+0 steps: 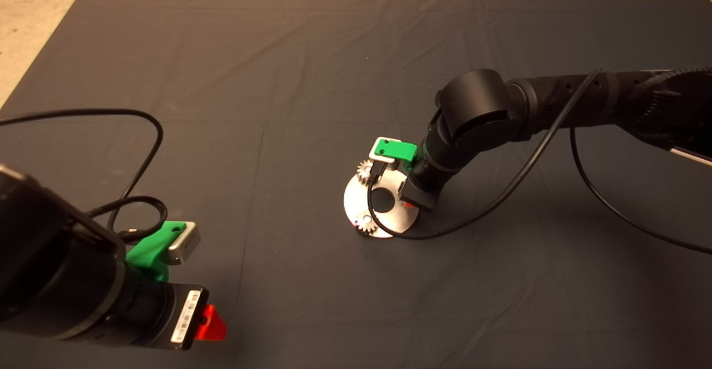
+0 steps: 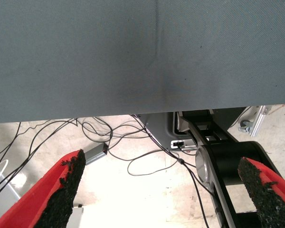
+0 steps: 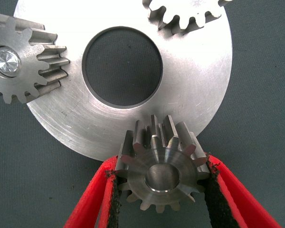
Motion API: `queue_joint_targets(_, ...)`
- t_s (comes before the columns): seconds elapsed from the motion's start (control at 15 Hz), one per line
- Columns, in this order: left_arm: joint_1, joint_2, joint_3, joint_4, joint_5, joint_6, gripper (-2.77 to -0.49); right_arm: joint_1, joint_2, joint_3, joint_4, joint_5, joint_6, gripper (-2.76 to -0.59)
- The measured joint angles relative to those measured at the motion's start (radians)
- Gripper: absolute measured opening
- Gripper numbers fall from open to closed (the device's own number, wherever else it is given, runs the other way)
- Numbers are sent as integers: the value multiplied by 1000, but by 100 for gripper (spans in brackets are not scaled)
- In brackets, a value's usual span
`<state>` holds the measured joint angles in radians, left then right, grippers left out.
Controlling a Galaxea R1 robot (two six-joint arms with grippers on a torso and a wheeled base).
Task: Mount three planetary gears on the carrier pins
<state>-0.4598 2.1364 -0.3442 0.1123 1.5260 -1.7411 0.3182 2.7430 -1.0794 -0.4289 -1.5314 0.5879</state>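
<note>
— Where is the right tool, and how is its arm posed?

— The right arm reaches in and bends down at the wrist, so the tool hangs over the disc's rim on the worktop. Its red fingers are clamped on a planetary gear, one pad on each toothed flank, bore facing up (whether a pin stands in that bore cannot be told).

— And the other gears?

— Beyond the tool's tips, across the disc's central hole, one gear sits on a carrier pin, whose shiny top shows in its bore. A third gear lies on the far rim.

— The left tool?

— Parked at the worktop's near edge, fingers apart, holding nothing.
</note>
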Motion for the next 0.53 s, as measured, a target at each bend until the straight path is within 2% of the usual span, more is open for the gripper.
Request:
queue_joint_targets(0.4,0,0,0,0,0,0,-95,0,-3,0,-1,1,0,-231)
queue_joint_targets(0.53,0,0,0,0,0,0,-95,0,-10,0,-1,5,0,-231)
